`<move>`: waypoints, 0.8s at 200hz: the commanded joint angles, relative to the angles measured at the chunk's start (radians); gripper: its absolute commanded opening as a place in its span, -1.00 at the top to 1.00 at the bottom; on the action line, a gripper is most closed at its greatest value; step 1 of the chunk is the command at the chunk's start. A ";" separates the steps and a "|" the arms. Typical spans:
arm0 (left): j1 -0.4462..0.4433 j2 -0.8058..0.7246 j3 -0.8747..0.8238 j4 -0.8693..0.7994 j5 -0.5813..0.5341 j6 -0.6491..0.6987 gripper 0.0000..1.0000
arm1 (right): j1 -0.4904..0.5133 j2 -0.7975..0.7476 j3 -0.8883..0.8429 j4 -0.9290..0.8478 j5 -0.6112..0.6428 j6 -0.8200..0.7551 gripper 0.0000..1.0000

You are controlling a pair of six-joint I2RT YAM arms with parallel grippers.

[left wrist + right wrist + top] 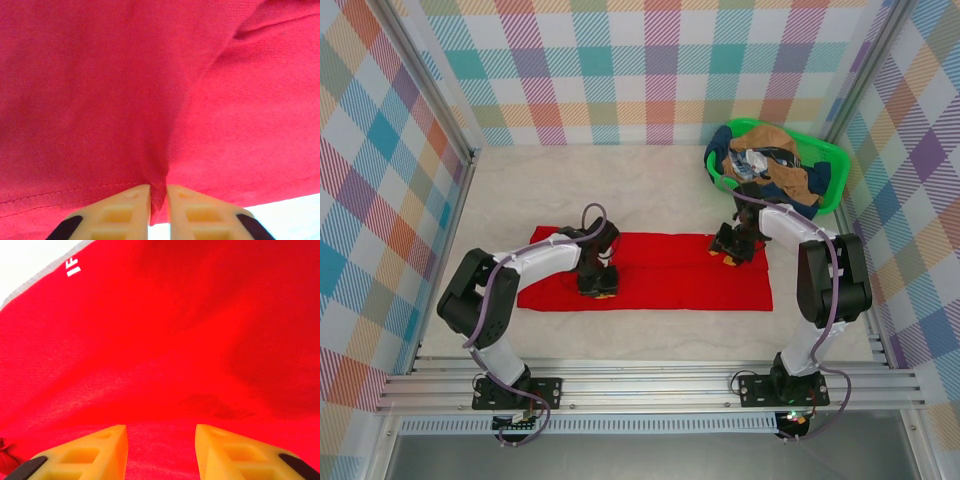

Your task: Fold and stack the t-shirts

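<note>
The red t-shirt point(665, 280) lies as a long flat band across the middle of the surface point(620, 190), apparently mid-fold. The left gripper point(158, 195) is pinched tight on a ridge of its cloth, likely to carry that hem over. The right gripper point(161, 440) stands parted over the red cloth, holding nothing. The other t-shirts point(775, 170) sit heaped in the green basket point(837, 165) at the far right corner.

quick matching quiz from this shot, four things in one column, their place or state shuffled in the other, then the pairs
1 red t-shirt
2 green basket
3 left gripper
4 right gripper

a open over the t-shirt
b lying flat on the table
c shut on a fold of the t-shirt
d in the back right corner

Pairs: 1-b, 2-d, 3-c, 4-a
</note>
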 commanded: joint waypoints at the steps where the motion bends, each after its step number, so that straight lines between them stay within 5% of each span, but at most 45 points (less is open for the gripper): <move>1: -0.019 0.020 0.039 -0.015 0.010 -0.012 0.74 | 0.006 -0.018 -0.009 -0.001 -0.015 0.012 0.20; 82: -0.023 -0.021 0.045 0.021 0.056 -0.058 0.69 | 0.004 -0.032 -0.007 0.000 -0.006 0.001 0.20; 123: 0.100 -0.203 -0.029 0.007 -0.057 -0.323 0.27 | -0.033 -0.038 0.012 0.040 0.011 -0.029 0.19; 160: 0.229 -0.135 -0.076 0.008 -0.067 -0.562 0.52 | -0.073 0.058 0.061 0.035 0.033 -0.044 0.21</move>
